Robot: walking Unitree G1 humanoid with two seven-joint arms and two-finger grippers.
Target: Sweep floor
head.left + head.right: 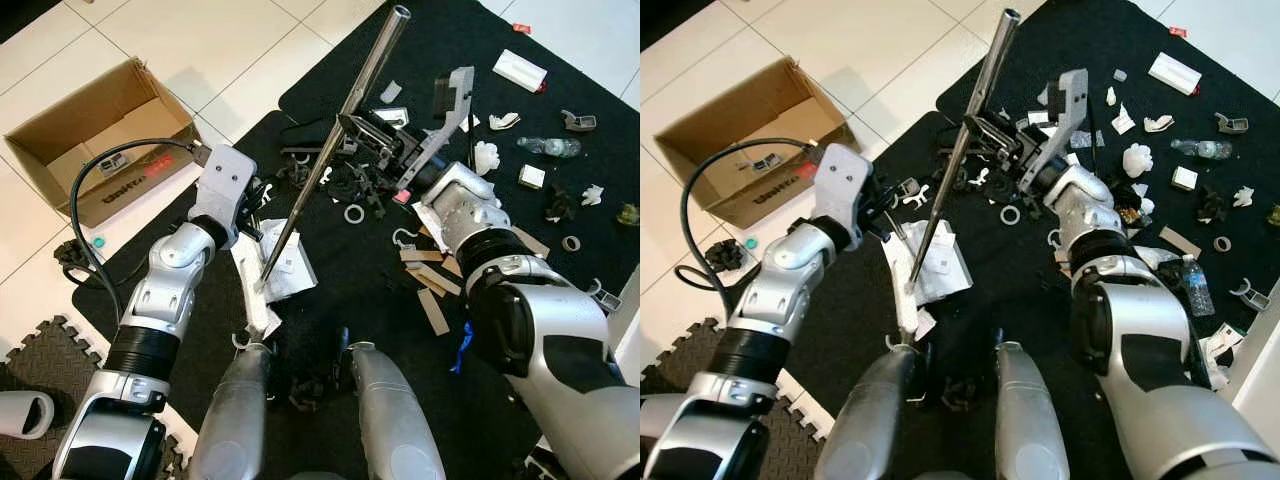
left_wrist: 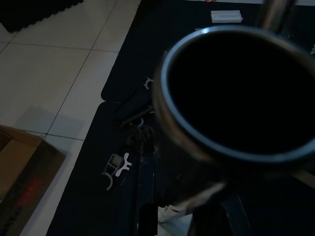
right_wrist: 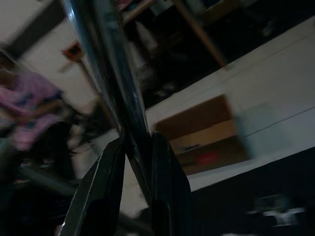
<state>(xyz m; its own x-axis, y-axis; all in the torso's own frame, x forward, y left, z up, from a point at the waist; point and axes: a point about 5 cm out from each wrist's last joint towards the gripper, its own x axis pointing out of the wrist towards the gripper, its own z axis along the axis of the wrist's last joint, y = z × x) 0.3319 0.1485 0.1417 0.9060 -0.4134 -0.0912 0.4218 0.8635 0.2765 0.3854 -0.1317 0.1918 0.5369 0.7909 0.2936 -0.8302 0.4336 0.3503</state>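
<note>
Right gripper (image 3: pixel 135 162) clamping metal broom pole (image 1: pixel 340 125); left gripper (image 1: pixel 262 212) beside pole, fingers undeterminable; debris lying on black mat (image 1: pixel 350 300).

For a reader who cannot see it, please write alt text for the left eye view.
The robot holds a slanted metal pole above a black mat: the right gripper is shut on it higher up, the left gripper is beside it lower down. Small litter is scattered on the mat, and an open cardboard box sits on white tiles.
</note>
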